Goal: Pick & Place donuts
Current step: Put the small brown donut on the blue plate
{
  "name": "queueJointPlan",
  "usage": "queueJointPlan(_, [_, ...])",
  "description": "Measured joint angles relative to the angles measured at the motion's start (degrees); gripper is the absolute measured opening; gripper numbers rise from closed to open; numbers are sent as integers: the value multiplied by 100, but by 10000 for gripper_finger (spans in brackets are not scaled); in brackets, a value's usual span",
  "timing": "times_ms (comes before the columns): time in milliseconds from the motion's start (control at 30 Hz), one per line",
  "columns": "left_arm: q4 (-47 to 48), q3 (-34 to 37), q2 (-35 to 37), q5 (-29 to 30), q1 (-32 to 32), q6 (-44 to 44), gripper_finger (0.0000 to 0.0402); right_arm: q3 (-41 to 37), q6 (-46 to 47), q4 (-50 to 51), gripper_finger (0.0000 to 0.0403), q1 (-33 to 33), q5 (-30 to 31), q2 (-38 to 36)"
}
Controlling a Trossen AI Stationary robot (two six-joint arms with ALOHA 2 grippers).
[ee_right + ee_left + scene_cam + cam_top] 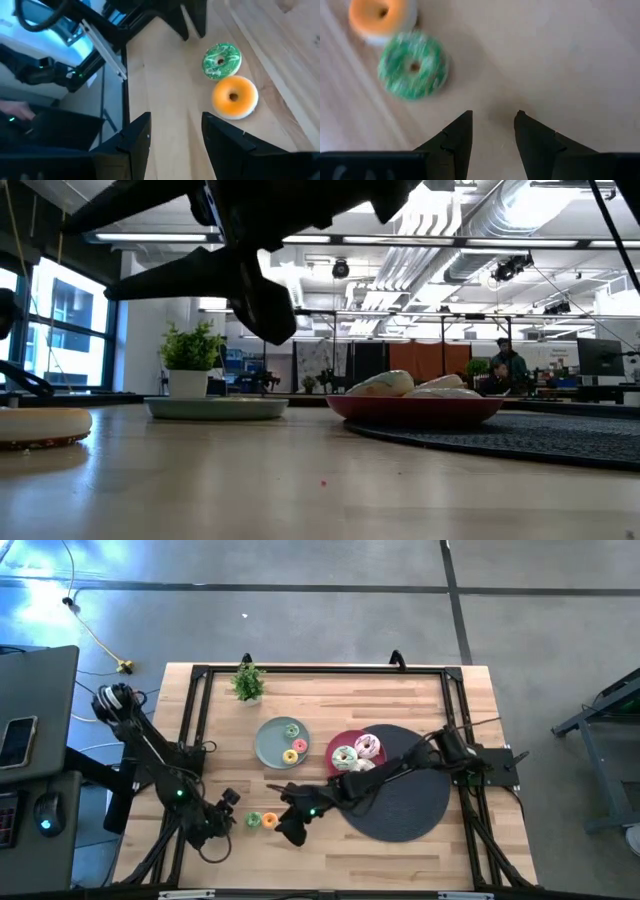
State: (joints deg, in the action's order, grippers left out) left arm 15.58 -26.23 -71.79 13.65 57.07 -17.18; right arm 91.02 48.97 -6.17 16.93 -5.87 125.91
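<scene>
Two tiny donuts lie flat on the wood near the table's near edge: a green one [253, 820] [412, 65] [221, 61] and an orange one [270, 821] [380, 17] [235, 96], side by side. My left gripper [233, 817] [492, 117] hovers open just left of the green donut. My right gripper [287, 832] [175, 120] hovers open just right of the orange one. Tiny green, pink and yellow donuts [294, 743] lie on the grey-green plate [268, 745]. Three larger donuts [357, 754] [400, 384] lie on the pink plate [337, 740].
A dark round mat [405, 802] lies under the pink plate's right side and the right arm. A small potted plant [248, 682] stands at the far edge. A black frame [320, 668] runs round the table. Bare wood lies near both grippers.
</scene>
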Motion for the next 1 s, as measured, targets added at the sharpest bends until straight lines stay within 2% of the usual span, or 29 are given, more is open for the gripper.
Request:
queueJointPlan(133, [-715,-6,-409,187,-211,237,138,0,-32,94,165,117,65,2])
queueJointPlan(267, [-1171,-12,-729,102,-754,469,138,0,4,313,165,203,88,2])
queueJointPlan(500, [-2252,-12,-1119,-158,-2126,2014,138,0,9,509,165,288,131,2])
queueJointPlan(633, [-2493,-11,-1206,-516,-2912,2591,138,0,-49,1201,162,340,392,-32])
queueJointPlan(733, [-2564,-2,-1158,-915,-3172,2762,138,0,-687,1575,156,376,577,-48])
queueJointPlan(800, [-2592,-2,-1083,-977,-3070,2774,138,0,-1653,1580,152,421,704,-55])
queueJointPlan(867, [-2590,-2,-1077,-852,-2913,2721,138,0,-2561,1557,150,467,878,-65])
queueJointPlan(1000, [-2816,-1,-1077,-456,-2735,2420,138,0,-3586,1506,156,466,1195,-42])
